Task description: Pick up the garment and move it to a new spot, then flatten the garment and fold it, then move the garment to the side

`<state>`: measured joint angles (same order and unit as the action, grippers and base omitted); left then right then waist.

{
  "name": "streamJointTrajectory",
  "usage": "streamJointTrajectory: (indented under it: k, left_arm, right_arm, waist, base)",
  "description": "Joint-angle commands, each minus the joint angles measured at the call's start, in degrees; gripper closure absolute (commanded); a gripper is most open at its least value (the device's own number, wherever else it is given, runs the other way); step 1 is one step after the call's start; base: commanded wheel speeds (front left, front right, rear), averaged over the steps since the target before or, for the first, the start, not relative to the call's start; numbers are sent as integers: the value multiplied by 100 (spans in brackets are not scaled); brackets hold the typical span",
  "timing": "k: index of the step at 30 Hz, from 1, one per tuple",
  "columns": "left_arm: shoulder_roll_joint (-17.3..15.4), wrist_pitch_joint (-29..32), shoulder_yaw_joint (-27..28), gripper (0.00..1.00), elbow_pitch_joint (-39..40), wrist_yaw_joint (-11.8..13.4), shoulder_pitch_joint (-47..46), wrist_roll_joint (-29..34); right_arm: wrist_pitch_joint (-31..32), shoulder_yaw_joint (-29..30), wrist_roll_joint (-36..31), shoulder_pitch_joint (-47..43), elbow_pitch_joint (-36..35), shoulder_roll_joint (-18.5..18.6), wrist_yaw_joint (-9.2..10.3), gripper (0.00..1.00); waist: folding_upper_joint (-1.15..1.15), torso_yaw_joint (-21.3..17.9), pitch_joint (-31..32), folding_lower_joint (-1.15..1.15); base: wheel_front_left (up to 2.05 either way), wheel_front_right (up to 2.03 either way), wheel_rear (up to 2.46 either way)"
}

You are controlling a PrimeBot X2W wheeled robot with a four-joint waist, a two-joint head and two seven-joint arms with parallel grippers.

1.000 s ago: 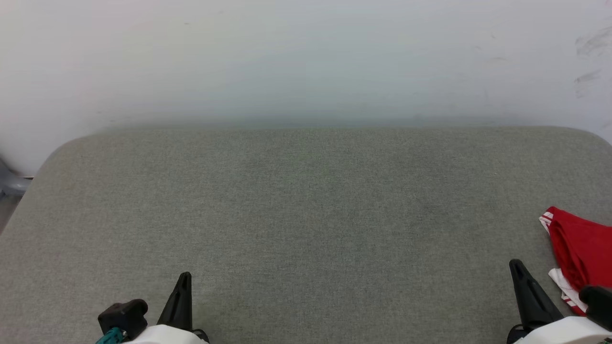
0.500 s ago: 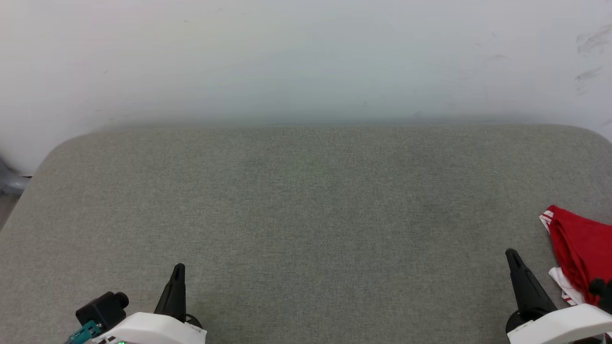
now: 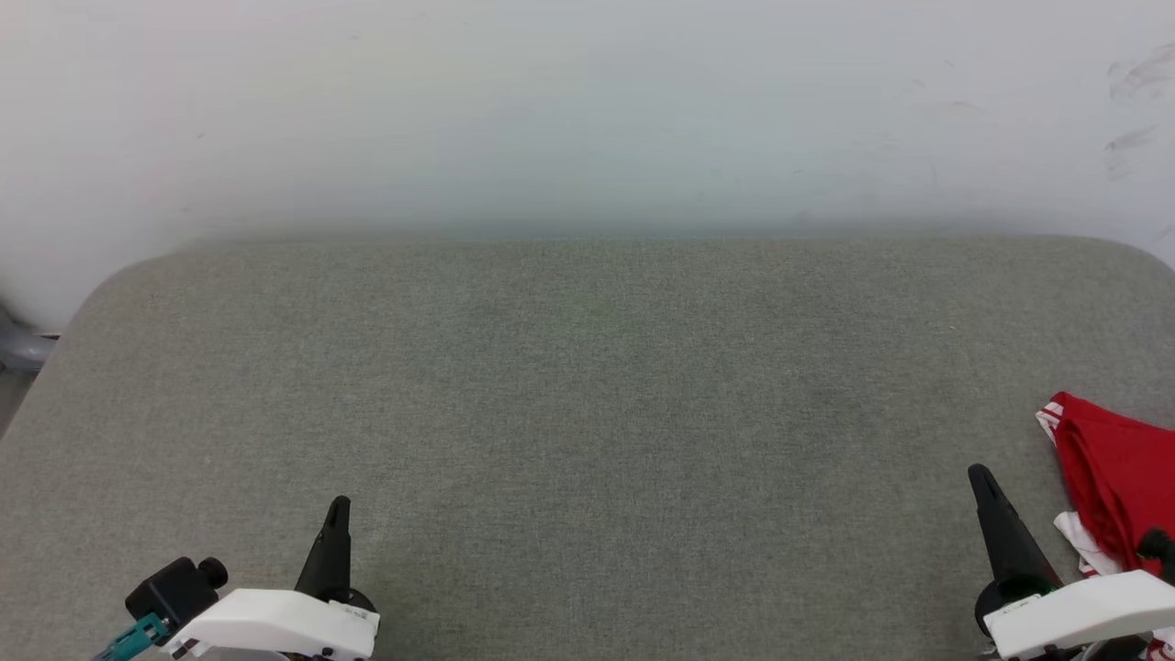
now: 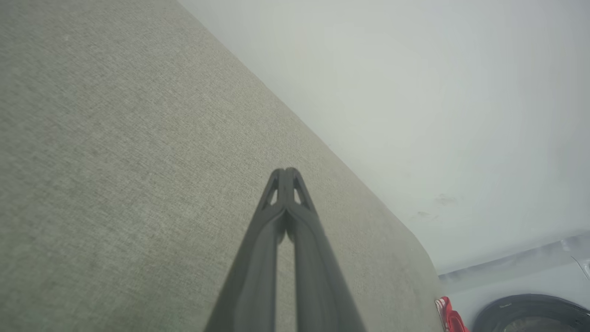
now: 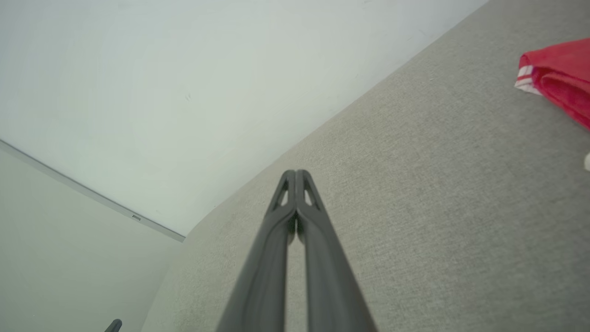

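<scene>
The red garment (image 3: 1115, 477) with white-and-red striped trim lies bunched at the right edge of the grey fabric-covered surface (image 3: 587, 386), partly cut off by the head view's border. It also appears as a red fold (image 5: 557, 76) in the right wrist view and a small red corner (image 4: 449, 316) in the left wrist view. My right gripper (image 3: 980, 477) hovers just left of the garment, fingers pressed together and holding nothing (image 5: 295, 174). At the lower left my left gripper (image 3: 338, 507) is likewise shut and empty (image 4: 286, 171), far from the garment.
A pale wall (image 3: 587, 110) rises behind the surface's far edge. The surface has rounded corners at the far left and far right. A grey object (image 3: 18, 349) sits past the left edge. A dark round object (image 4: 530, 316) lies on the floor beyond the right end.
Both grippers have turned at the wrist and their fingertips have crept slightly upward in the head view. The garment has not moved on the surface.
</scene>
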<state>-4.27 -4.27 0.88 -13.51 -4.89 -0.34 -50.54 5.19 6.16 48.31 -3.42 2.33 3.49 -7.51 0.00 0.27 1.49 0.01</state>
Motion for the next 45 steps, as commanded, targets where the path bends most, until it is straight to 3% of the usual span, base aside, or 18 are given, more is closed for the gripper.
streamJointTrajectory:
  k: [1,45]
  left_arm:
    - [10,37,52,100,46,-37,-167,-171]
    - [91,720,391,100,-16,-183,-465,-2726]
  right_arm:
    - [21,13,193,149,-2,-5,1,100]
    - [92,32,2876,707,751,-46,2,100]
  waist:
    - [0,0,-3,-1]
    - [0,-15,-93,-1]
  base:
    - [0,0,0]
    - [0,0,0]
